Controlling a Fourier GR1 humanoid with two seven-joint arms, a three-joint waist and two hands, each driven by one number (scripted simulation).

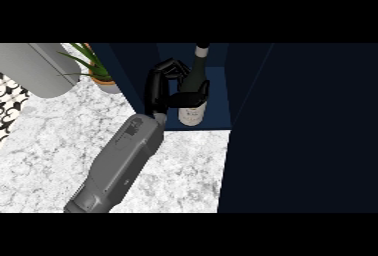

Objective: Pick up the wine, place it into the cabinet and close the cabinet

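Head view: black hand (164, 90) grips glossy wine (193, 92) (slender neck).

I'm looking down at what reads as a home kitchen. The counter (52, 150) has a white and grey marbled stone top, the sort found in a fitted kitchen. At the far side stands a dark navy cabinet (295, 125), open at its left part, with a wine bottle (193, 95) standing upright inside it. Far left, a potted plant (98, 70) with long green leaves sits on the counter beside a rounded grey appliance (40, 67). At the left edge I see a black and white patterned surface (9, 102).
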